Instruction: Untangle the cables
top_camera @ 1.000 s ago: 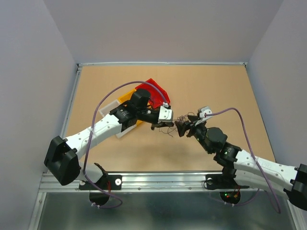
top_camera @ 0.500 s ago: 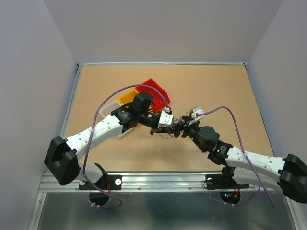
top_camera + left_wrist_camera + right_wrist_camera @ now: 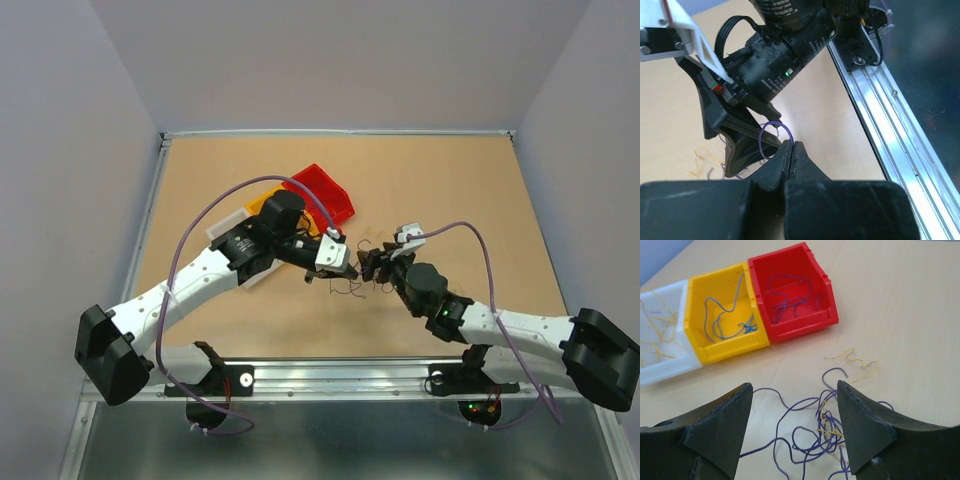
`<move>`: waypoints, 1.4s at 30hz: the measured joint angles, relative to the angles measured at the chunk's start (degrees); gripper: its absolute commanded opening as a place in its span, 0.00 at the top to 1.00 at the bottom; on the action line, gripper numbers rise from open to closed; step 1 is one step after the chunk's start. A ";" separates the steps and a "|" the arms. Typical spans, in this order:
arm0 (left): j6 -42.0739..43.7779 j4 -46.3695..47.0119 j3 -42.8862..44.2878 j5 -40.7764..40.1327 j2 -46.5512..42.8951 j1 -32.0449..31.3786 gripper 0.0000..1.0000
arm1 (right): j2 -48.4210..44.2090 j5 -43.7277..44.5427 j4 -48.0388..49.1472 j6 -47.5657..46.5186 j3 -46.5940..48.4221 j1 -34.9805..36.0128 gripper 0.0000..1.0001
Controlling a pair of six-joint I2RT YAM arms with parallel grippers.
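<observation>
In the overhead view, the cables (image 3: 352,286) lie as a loose clump on the tan table (image 3: 460,180), just below frame centre. They sit between the left gripper (image 3: 340,268) and right gripper (image 3: 372,264), which nearly meet. Grey walls (image 3: 80,150) stand well apart. In the left wrist view, the left gripper (image 3: 791,148) is pressed shut, pinching a purple wire (image 3: 771,129) whose loop rises from its tips. A metal rail (image 3: 890,100) runs down the right. In the right wrist view, the right gripper (image 3: 794,390) stands wide and empty, with the clump (image 3: 812,427) between its fingers and its strands running across the gap. Three bins (image 3: 800,324) sit at upper left. We judge the right arm better placed to take hold.
</observation>
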 measured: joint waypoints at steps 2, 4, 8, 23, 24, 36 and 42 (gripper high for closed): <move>-0.52 0.83 0.00 -0.35 -0.24 0.02 1.00 | -1.60 -1.11 1.05 -0.15 -0.90 0.00 0.26; -1.01 1.38 0.00 -0.83 -0.11 0.09 1.00 | -4.04 -1.20 1.55 -0.15 -2.05 0.00 0.27; -2.01 1.97 0.00 -1.68 0.42 0.31 1.00 | -8.87 -0.26 2.95 -0.13 -4.46 0.00 0.30; -9.77 10.23 -0.15 -3.80 1.84 7.41 1.00 | -8.46 -10.54 3.10 -2.40 -8.74 -0.04 0.25; -9.90 10.23 -0.17 -3.61 2.03 7.41 1.00 | -6.40 -11.02 2.93 -2.75 -8.44 -0.04 0.25; -9.88 10.05 -0.15 0.35 2.12 7.65 1.00 | 9.51 -5.38 2.91 -3.48 0.74 -0.04 0.42; -12.50 12.92 -1.44 1.27 0.04 11.28 1.00 | 11.32 -0.22 0.50 1.86 1.97 -3.58 0.60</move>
